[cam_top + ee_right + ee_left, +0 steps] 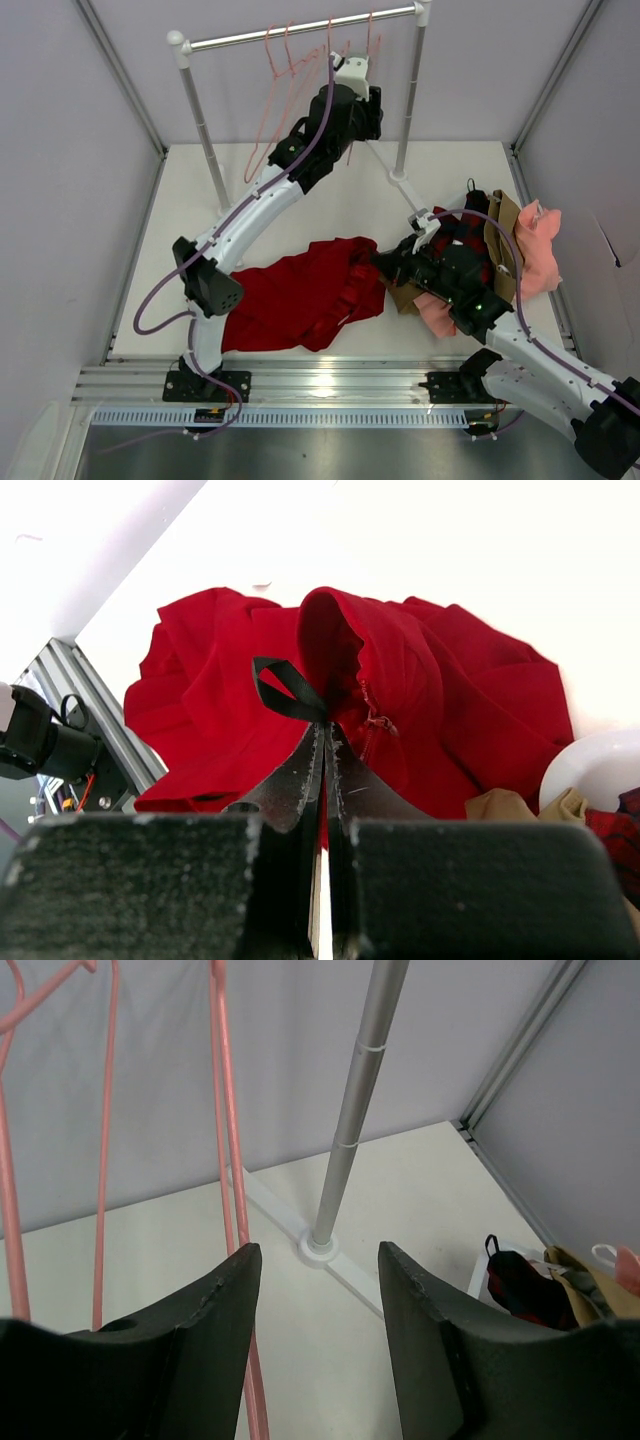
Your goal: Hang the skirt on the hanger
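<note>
The deep-red skirt (300, 290) lies crumpled on the white table between the two arms. My right gripper (385, 262) is shut on its right edge. In the right wrist view the closed gripper (325, 730) pinches the skirt (440, 680) at a raised fold beside a black loop (285, 695). Several salmon-pink wire hangers (285, 65) hang from the rail at the back. My left gripper (365, 100) is raised among them and open. In the left wrist view the gripper (320, 1260) holds nothing. One hanger wire (225, 1110) runs down just beside the left finger (215, 1320).
The clothes rack has a silver rail (300, 30), and one upright pole (350, 1130) stands ahead of the left gripper on a white foot (320, 1248). A red-and-black plaid garment (460, 235), a tan one (505, 240) and a salmon-pink one (540, 245) are piled at the right. Grey walls enclose the table.
</note>
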